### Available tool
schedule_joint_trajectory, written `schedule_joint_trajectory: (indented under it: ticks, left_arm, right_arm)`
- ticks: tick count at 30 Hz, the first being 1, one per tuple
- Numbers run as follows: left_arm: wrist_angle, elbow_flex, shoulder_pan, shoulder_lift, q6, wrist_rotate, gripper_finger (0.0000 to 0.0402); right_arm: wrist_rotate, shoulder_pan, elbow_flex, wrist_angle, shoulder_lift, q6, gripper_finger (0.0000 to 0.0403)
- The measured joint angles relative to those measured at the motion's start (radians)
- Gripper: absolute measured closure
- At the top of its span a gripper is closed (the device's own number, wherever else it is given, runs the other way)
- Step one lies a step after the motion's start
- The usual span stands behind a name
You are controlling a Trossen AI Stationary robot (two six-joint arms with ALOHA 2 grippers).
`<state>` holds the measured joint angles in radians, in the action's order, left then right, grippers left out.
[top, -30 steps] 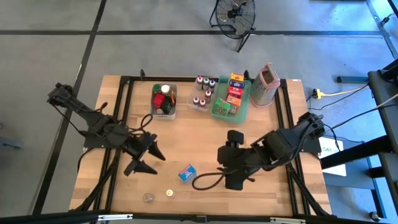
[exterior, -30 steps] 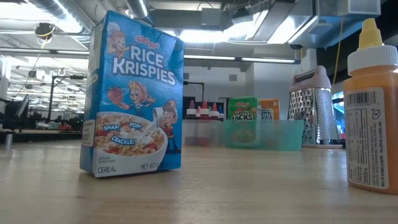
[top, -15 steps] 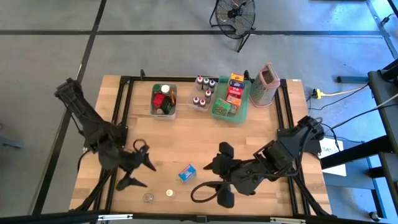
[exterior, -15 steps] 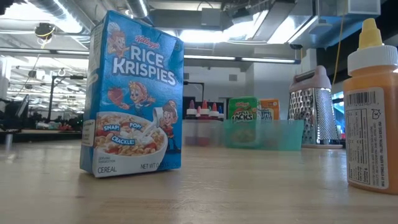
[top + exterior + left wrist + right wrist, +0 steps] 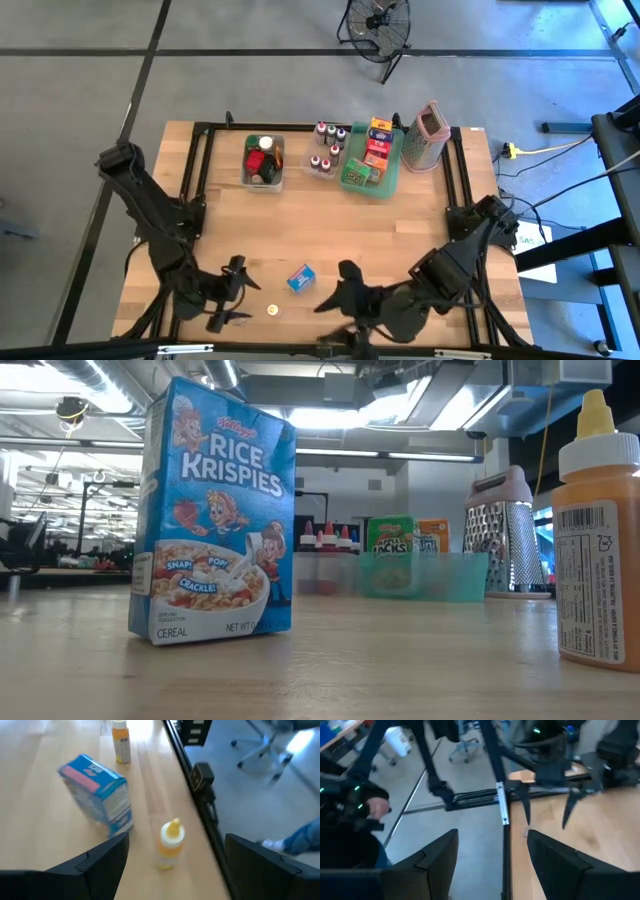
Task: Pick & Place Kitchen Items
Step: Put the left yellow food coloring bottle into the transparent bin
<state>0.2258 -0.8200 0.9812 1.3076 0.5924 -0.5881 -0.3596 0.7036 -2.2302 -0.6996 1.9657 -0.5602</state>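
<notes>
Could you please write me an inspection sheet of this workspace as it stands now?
Surface: wooden table, black-framed.
Job's things: blue cereal box and two small bottles loose near the front edge; others in the clear bins and green tray.
Clutter: box grater beside the tray.
Grippers: left gripper open, empty, by the bottles; right gripper open, empty.
Cables: yellow cable on the floor.
Surroundings: floor fan.
</notes>
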Motion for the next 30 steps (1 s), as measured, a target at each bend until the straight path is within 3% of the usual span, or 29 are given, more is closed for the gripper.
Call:
schedule_joint_trajectory:
  ticks: [6,11,21,30]
  left_arm:
    - [-0.197,0.000,-0.001,0.110,0.130,0.011,0.0080]
    - [-0.286,0.000,-0.001,0.206,0.053,-0.024,0.0080]
    - [-0.279,0.000,-0.001,0.251,0.016,-0.149,0.0080]
    - [-0.248,0.000,-0.026,0.262,-0.007,-0.129,0.0080]
  right_arm:
    - [0.023,0.027,0.000,0.015,0.002,0.071,0.0162]
    - [0.023,0.040,0.000,0.020,0.002,0.076,0.0162]
    - [0.023,0.044,0.000,0.040,0.003,0.064,0.0162]
    - [0.021,0.044,0.000,0.057,0.003,0.052,0.0162]
